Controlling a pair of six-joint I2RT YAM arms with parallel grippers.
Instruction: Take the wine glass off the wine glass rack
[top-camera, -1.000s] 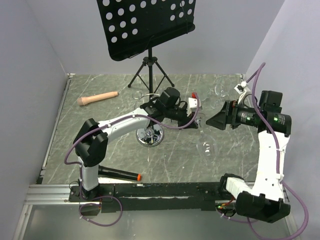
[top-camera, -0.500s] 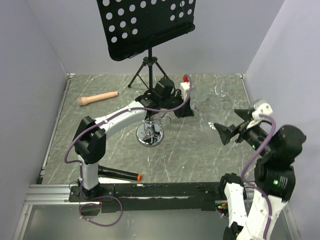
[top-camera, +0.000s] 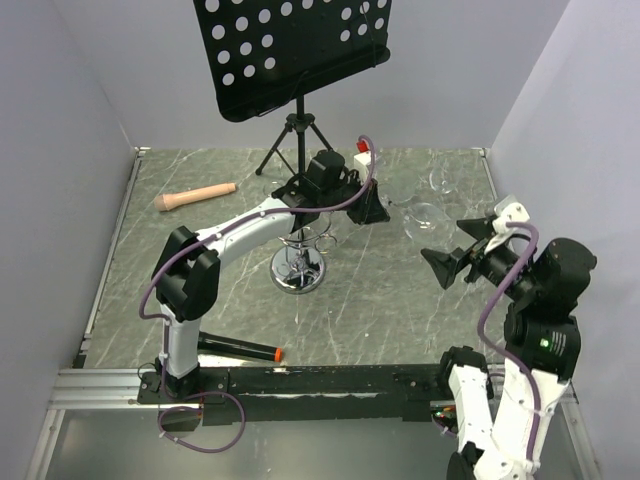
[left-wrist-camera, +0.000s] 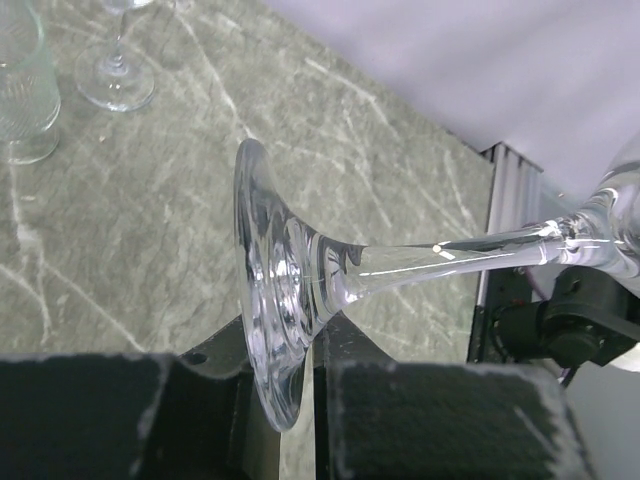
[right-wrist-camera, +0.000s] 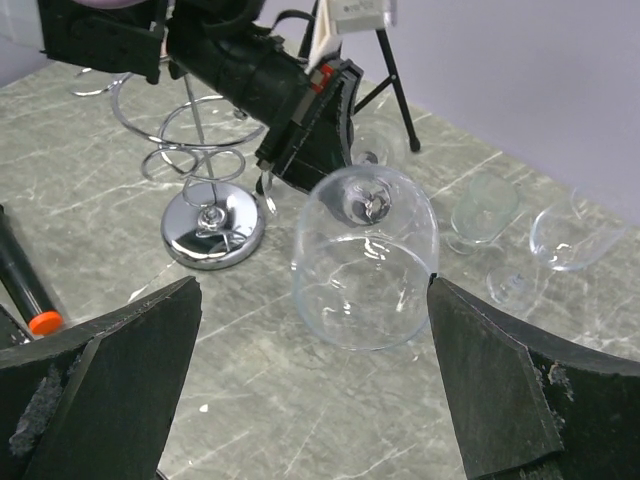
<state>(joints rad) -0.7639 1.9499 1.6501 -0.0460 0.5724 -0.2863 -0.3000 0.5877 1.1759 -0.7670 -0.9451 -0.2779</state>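
Observation:
The wine glass (right-wrist-camera: 365, 260) lies on its side in the air, its bowl (top-camera: 422, 215) pointing right. My left gripper (left-wrist-camera: 290, 400) is shut on its round foot (left-wrist-camera: 270, 290), and the stem (left-wrist-camera: 450, 255) runs off to the right. The wine glass rack (top-camera: 299, 270), chrome with a round shiny base (right-wrist-camera: 213, 228) and looped wire top, stands left of the glass and apart from it. My right gripper (right-wrist-camera: 315, 370) is open wide and faces the bowl's mouth without touching it. From above, the left gripper (top-camera: 372, 208) is behind and right of the rack and the right gripper (top-camera: 455, 248) is near the right wall.
A black perforated music stand (top-camera: 290, 50) on a tripod stands at the back. A flesh-coloured handle (top-camera: 195, 196) lies back left and a black marker with an orange tip (top-camera: 240, 348) front left. Other clear glasses (top-camera: 440, 183) stand back right.
My left arm has carried the glass from in front and right of the rack back toward the far side. My right arm has risen a little, jaws still wide.

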